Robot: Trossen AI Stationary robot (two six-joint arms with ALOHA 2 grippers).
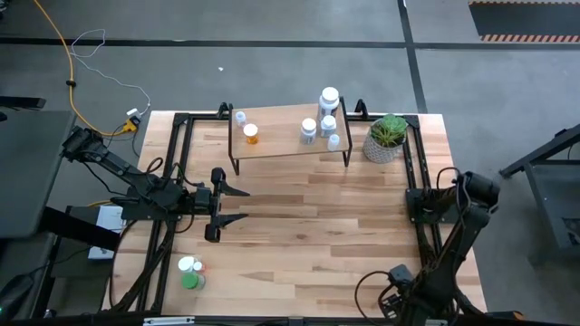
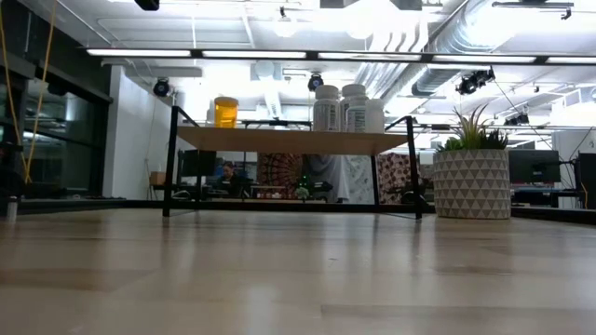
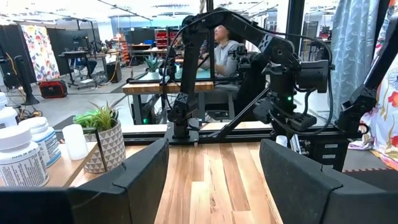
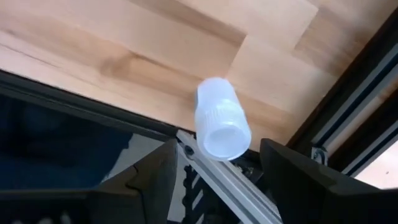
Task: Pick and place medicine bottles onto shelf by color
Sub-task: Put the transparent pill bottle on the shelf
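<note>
- Looking down from the high view, the shelf [image 1: 288, 145] stands at the far side of the worktop [image 1: 308, 235]. On it an orange bottle [image 1: 251, 134] and a small white one [image 1: 240, 118] stand at its left end, and a cluster of white bottles [image 1: 324, 116] toward its right, which looks like sorting by color.
- Three more bottles, a green one [image 1: 189, 280] and two beside it [image 1: 194, 266], wait at the near left edge, not yet shelved.
- The left gripper [image 1: 237, 205] hovers over the worktop left of centre, fingers spread wide and empty, probably ready for a pick.
- The right arm folds at the near right corner; its gripper [image 1: 399, 279] is hard to make out here.
- From the low view, the orange bottle [image 2: 225, 112] and white bottles [image 2: 340, 107] top the shelf, with a plant [image 2: 472, 172] to the right; neither arm shows, and the near bottles are out of sight.
- From the left wrist view, the open fingers [image 3: 143, 174] frame bare worktop; shelf bottles [image 3: 22, 155] are cut off at the edge.
- From the right wrist view, a white bottle [image 4: 221, 118] lies beyond the partly open fingers [image 4: 155, 171] by a frame rail; whether they touch it I cannot tell.
</note>
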